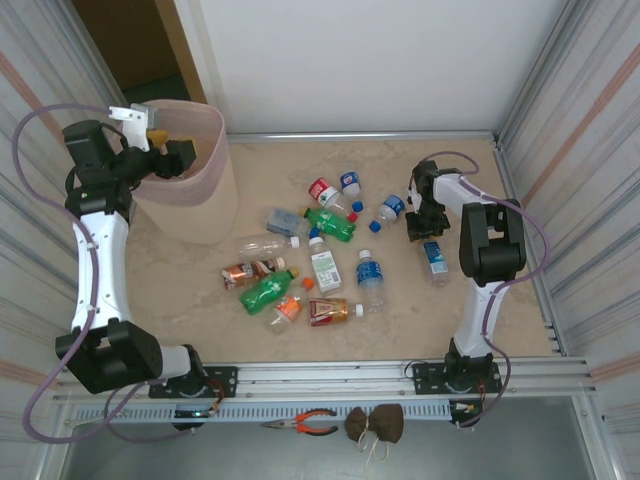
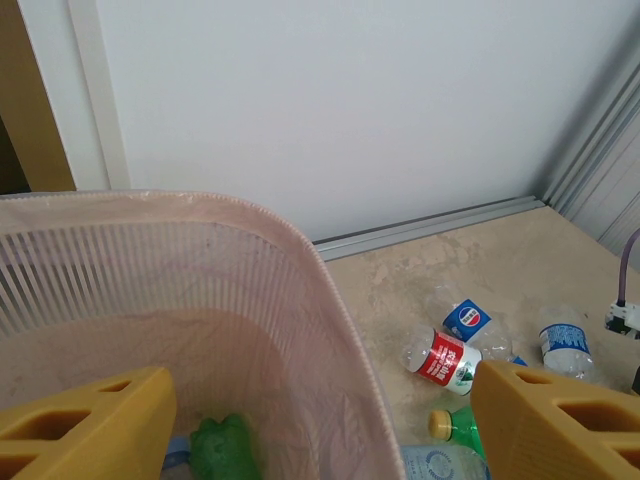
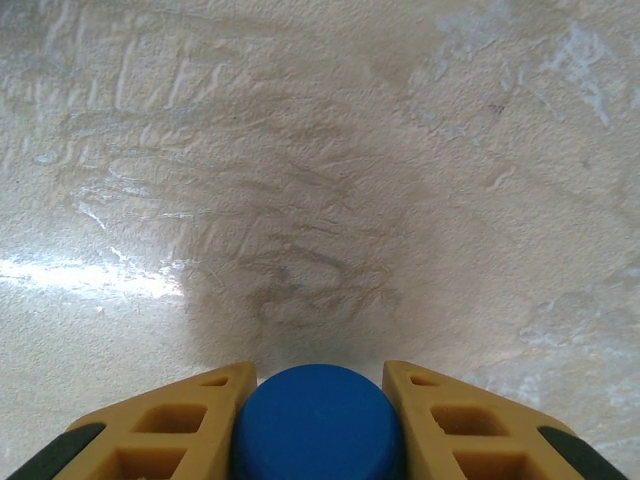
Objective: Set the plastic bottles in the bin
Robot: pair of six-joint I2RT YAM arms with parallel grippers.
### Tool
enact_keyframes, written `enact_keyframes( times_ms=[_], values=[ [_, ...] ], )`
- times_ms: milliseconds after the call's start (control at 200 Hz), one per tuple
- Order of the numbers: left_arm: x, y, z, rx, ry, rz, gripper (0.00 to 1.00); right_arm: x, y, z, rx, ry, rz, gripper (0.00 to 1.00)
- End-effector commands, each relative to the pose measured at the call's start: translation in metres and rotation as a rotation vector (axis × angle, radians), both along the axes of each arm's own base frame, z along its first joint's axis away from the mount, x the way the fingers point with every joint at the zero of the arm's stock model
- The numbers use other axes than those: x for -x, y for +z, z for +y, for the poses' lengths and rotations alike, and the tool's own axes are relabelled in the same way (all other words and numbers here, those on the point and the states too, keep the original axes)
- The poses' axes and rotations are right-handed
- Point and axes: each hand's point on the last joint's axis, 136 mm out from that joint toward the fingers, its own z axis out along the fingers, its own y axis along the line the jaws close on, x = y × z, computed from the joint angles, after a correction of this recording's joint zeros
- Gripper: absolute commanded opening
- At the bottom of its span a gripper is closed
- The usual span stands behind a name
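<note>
Several plastic bottles lie scattered mid-table, among them a red-labelled one (image 1: 322, 191) (image 2: 445, 357), a blue-labelled one (image 1: 351, 183) (image 2: 467, 319) and a green one (image 1: 330, 224). The pink-lined bin (image 1: 205, 170) (image 2: 200, 205) stands at the back left with a green bottle (image 2: 225, 450) inside. My left gripper (image 1: 150, 135) (image 2: 320, 420) hangs open over the bin's mouth, nothing between its fingers. My right gripper (image 1: 418, 228) (image 3: 318, 400) is low at the table's right, shut on the blue cap (image 3: 318, 420) of a clear blue-labelled bottle (image 1: 434, 257).
Caps sit on the bottles, blue (image 1: 375, 226) and orange among them. Ribbed metal walls close in both sides. Pliers (image 1: 300, 422) and a brown pouch (image 1: 375, 423) rest on the front rail. Bare table lies behind the bottles.
</note>
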Motion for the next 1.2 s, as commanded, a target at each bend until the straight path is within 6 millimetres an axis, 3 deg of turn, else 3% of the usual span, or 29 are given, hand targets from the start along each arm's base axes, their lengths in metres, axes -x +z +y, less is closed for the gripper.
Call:
enact_keyframes(
  times_ms=[0,255,506,661,902,1192],
  values=[
    [0.006,0.011,-0.002,0.007,-0.022,-0.037,0.78,0.0,0.016,-0.003,0.012,-0.003,-0.023,0.29],
    [0.008,0.019,-0.012,0.064,-0.085,-0.076,0.77,0.004,0.054,0.002,-0.025,-0.03,-0.131,0.28],
    [0.014,0.024,-0.036,0.102,-0.172,-0.102,0.77,0.007,0.123,0.024,-0.195,-0.055,-0.34,0.29],
    [0.029,0.029,-0.065,0.103,-0.268,-0.126,0.75,0.008,0.175,0.044,-0.324,-0.039,-0.493,0.28],
    [0.068,0.044,-0.125,0.104,-0.463,-0.173,0.75,0.018,0.26,0.086,-0.58,0.065,-0.794,0.24],
    [0.113,0.056,-0.195,0.114,-0.679,-0.21,0.76,0.061,0.346,0.127,-0.844,0.262,-1.007,0.24]
  ],
)
